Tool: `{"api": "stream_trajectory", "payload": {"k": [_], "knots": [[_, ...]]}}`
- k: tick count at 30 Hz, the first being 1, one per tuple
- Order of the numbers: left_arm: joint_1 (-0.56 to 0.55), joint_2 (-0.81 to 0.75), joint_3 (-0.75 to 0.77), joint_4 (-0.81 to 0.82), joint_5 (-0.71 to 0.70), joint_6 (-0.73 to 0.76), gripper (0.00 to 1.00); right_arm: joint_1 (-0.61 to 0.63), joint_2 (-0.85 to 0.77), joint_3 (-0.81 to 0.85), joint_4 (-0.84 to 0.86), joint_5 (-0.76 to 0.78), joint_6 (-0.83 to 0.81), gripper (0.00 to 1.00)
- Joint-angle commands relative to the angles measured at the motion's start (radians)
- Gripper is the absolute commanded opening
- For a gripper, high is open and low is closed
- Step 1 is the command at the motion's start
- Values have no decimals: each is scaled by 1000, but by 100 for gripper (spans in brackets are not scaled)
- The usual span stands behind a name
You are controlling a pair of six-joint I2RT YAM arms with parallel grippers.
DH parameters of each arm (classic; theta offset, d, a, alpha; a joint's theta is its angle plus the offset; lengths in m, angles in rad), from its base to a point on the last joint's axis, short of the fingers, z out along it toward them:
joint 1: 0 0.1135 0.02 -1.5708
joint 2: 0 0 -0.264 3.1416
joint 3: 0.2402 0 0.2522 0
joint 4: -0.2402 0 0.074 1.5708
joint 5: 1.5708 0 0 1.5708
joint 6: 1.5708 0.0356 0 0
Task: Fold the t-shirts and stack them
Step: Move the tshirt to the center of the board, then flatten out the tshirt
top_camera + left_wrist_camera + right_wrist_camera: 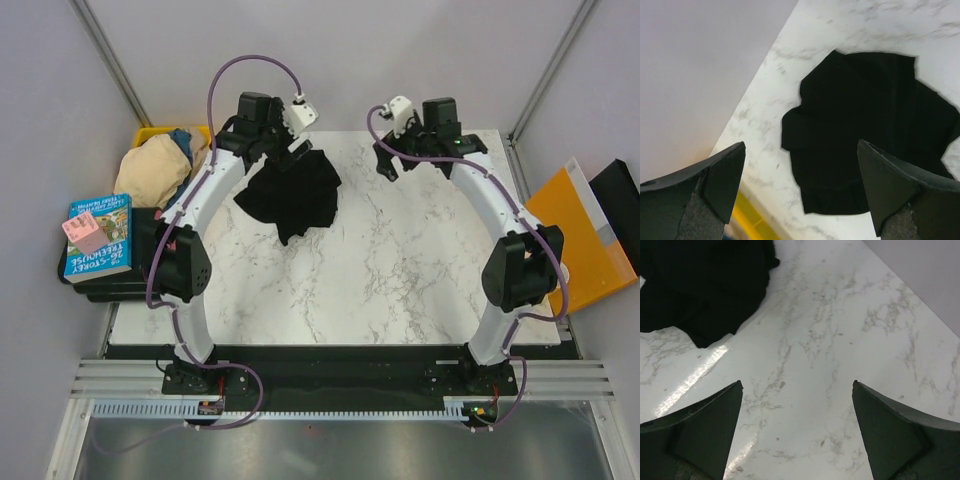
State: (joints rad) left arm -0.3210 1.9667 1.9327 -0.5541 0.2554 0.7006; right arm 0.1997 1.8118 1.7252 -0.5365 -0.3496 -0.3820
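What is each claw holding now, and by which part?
Nothing is held. The left claw is open above the black t-shirt; the right claw is open above the table.

The blue book [98, 240] at the left shows "26-STOREY TREEHOUSE" on its cover; no other text is legible.

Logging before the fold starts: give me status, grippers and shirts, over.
Left gripper jaws open above black t-shirt, crumpled, unfolded. Right gripper jaws open over marble table. Beige t-shirt heaped at yellow bin, off to the left.
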Motion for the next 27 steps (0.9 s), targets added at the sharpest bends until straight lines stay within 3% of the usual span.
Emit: {"api": "stream_trajectory", "payload": {"k": [1,3,8,13,19,23,27], "knots": [[7,-130,-153,342,-416,-26,100,121,52,46,-63,-91,-129,98],[28,-131,-195,436,-603,-13,100,174,75,57,-74,-91,-182,98],[155,-132,-264,445,-742,-70,100,286,168,112,-74,-77,-265,98],[256,-152,-349,434,-731,-144,99,337,311,209,29,-26,-220,98],[283,-207,-451,447,-677,-179,98,374,535,413,153,92,-136,97],[283,-223,-474,450,-639,-179,96,415,633,500,170,126,-199,97],[283,-219,-463,451,-630,-164,96,451,661,469,210,132,-264,96]]}}
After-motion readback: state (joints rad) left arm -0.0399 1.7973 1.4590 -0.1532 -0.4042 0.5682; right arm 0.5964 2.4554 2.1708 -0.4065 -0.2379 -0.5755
